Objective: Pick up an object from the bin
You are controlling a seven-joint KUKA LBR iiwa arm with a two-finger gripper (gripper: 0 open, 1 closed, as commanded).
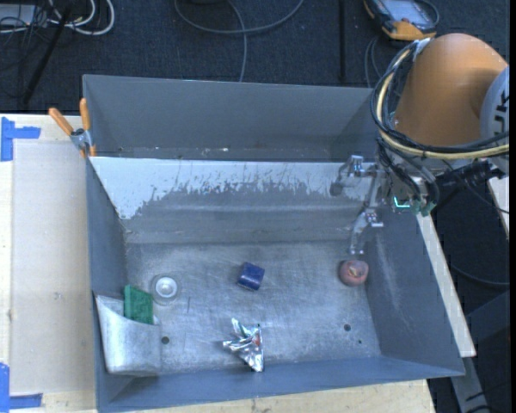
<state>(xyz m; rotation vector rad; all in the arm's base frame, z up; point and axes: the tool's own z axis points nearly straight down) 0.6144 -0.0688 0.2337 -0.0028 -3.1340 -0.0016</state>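
Entry: pincer (362, 235) low at the right side of the bin (241, 127), close over a brown round lump (353, 272) on the floor; its spread cannot be told.
Risks: the lump lies near the right wall, so a descent may scrape the wall or nudge the lump aside; being round, it may roll or squirt out on closing. Also listed: blue cube (250, 275), foil wad (246, 345), well apart, no hindrance.

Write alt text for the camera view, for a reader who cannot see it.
The robot's claw hangs at the right of a grey metal bin, close to a small round reddish-brown thing. A blue block, crumpled foil and a green scrap lie farther left.
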